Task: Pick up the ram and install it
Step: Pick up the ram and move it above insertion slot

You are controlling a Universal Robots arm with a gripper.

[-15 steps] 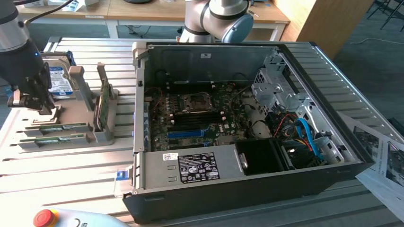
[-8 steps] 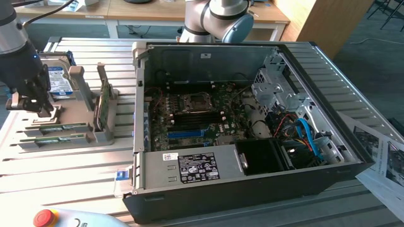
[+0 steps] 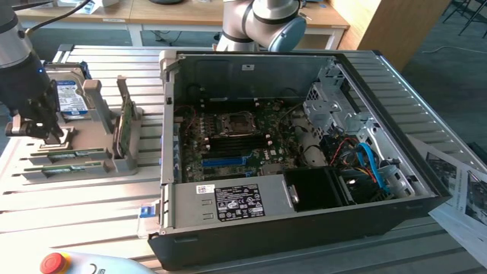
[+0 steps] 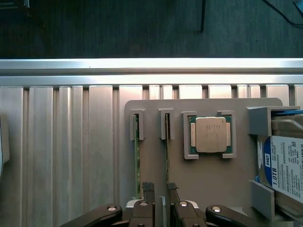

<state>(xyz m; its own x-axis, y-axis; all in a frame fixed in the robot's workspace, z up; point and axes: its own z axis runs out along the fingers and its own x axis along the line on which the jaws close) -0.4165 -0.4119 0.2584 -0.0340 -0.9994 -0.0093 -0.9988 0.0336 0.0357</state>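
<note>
2 ram [image 4: 166,156] sticks stand on edge just beside the gripper [image 4: 160,189], fingers [image 4: 148,190] parted

open PC case [image 3: 304,231]; hard drive [image 4: 286,165]; processor [image 4: 210,135] on grey holder [image 4: 213,184]; red button [image 3: 55,262]

The slim circuit-board ram sticks are green, their moulded plastic holder [image 4: 208,182] pale grey. The ribbed metal desk [image 4: 71,142] is striped silver. The boxy hard drive [image 4: 284,165] bears a blue-and-white label. The end effector [image 4: 160,188] is black, like the steel computer case [image 3: 304,234].
</note>
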